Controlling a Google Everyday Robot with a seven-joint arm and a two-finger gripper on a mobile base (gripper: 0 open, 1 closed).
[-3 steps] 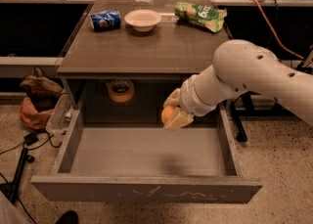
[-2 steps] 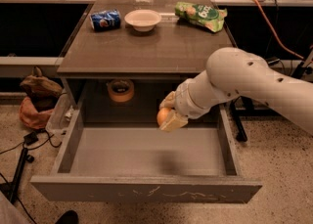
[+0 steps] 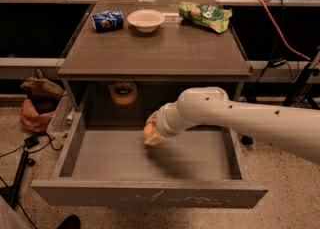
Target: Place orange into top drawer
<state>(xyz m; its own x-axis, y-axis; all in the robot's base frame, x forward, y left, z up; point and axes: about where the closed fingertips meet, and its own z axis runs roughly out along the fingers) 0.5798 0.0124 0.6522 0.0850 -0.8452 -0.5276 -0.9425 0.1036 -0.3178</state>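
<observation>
The top drawer [image 3: 110, 160] of the grey table is pulled wide open, with a flat grey bottom and a scratched front panel. My gripper [image 3: 152, 133] reaches in from the right on a white arm and is shut on the orange [image 3: 148, 132], a small round orange fruit. It holds the fruit just above the drawer bottom, near the drawer's middle and toward the back. The fingers hide most of the orange.
On the table top [image 3: 165, 48] stand a blue soda can [image 3: 107, 20], a white bowl [image 3: 145, 20] and a green chip bag [image 3: 205, 15]. A tan tape roll [image 3: 123, 92] sits behind the drawer under the top. A brown bag [image 3: 37, 98] and cables lie on the floor at left.
My gripper has moved left and lower into the drawer with the orange in it. The arm has swung further across the drawer.
</observation>
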